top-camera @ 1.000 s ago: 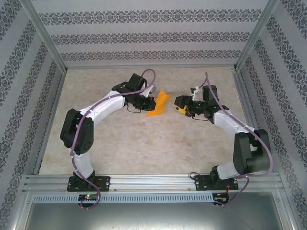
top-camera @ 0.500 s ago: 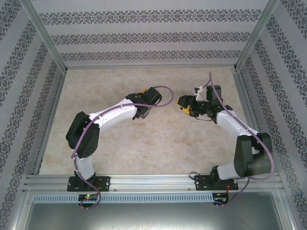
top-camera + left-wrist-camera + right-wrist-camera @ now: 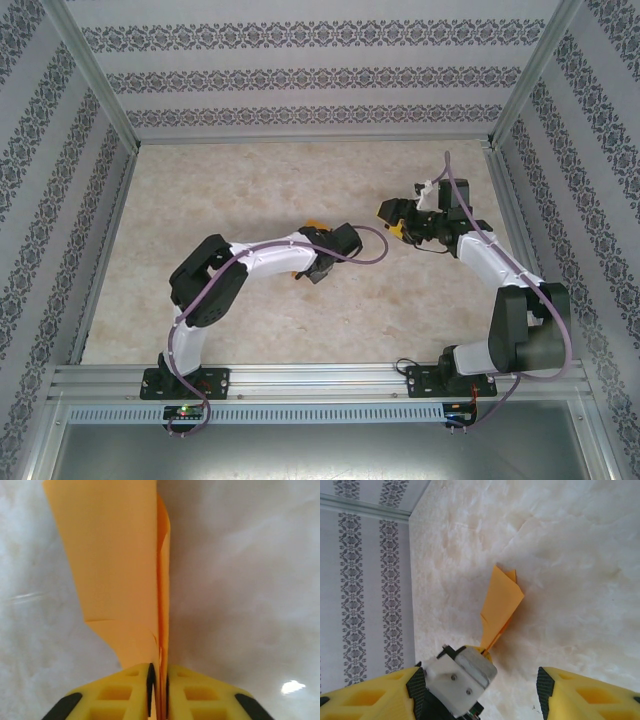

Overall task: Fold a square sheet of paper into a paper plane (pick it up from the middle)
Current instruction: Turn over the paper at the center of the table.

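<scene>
The orange-yellow paper, folded into a slim pointed paper plane (image 3: 125, 570), stands on edge above the marble table. My left gripper (image 3: 159, 672) is shut on its near end, the yellow fingers (image 3: 120, 690) pressing the folded layers together. In the top view the left gripper (image 3: 314, 228) is near the table's middle. In the right wrist view the paper plane (image 3: 501, 605) sticks out past the left gripper's white housing (image 3: 462, 680). My right gripper (image 3: 477, 676) is open and holds nothing; in the top view the right gripper (image 3: 392, 214) is just right of the left one.
The marble tabletop (image 3: 250, 180) is ringed by patterned walls (image 3: 300, 70) and an aluminium frame (image 3: 310, 380). A purple cable (image 3: 365, 245) loops off the left wrist between the two grippers.
The left arm has swung toward the near edge with the paper, which showed broad from above and now stands edge-on. The right gripper has drifted slightly right.
</scene>
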You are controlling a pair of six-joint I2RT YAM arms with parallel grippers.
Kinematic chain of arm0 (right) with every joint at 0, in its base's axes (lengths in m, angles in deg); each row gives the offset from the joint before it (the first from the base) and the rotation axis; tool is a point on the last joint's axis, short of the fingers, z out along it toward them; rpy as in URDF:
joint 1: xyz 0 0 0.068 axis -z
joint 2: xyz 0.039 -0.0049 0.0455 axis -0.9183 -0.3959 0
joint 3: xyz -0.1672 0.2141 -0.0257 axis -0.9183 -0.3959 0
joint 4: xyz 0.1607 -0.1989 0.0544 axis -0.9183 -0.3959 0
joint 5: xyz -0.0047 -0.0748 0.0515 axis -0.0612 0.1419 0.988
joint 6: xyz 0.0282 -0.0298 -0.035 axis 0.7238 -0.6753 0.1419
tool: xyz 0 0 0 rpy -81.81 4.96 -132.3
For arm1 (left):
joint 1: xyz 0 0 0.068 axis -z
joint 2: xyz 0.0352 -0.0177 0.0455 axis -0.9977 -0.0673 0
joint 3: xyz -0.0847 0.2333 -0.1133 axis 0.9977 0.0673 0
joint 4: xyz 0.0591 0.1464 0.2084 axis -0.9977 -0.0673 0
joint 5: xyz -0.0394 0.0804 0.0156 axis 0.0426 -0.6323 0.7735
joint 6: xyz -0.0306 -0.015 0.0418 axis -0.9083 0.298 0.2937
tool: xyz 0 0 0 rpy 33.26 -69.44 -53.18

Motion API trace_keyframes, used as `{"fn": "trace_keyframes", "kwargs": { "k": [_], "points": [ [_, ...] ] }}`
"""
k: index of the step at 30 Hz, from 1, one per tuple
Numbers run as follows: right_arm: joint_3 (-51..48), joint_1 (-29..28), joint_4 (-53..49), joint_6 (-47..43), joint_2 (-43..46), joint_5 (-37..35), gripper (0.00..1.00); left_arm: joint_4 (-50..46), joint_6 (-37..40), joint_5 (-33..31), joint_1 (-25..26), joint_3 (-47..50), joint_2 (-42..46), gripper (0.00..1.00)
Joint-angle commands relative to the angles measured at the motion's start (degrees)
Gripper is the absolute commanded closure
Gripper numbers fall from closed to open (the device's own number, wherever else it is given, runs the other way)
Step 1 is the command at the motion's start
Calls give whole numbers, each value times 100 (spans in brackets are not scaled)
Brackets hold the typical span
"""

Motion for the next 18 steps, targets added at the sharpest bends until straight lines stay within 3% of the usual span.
{"fn": "trace_keyframes", "kwargs": {
  "k": [1, 6, 12, 18],
  "points": [
    [-28, 76, -239, -244, 165, -127, 37, 149, -174, 544, 127, -96, -197, 79],
    [-130, 109, -323, -302, 239, -172, 38, 184, -314, 1049, 142, -158, -249, 68],
    [-270, 129, -513, -391, 390, -260, 39, 323, -515, 2025, 64, -155, 67, 47],
    [-495, 28, -401, -173, 523, -240, 46, 635, -964, 3572, -568, 234, 846, 39]
  ]
}}
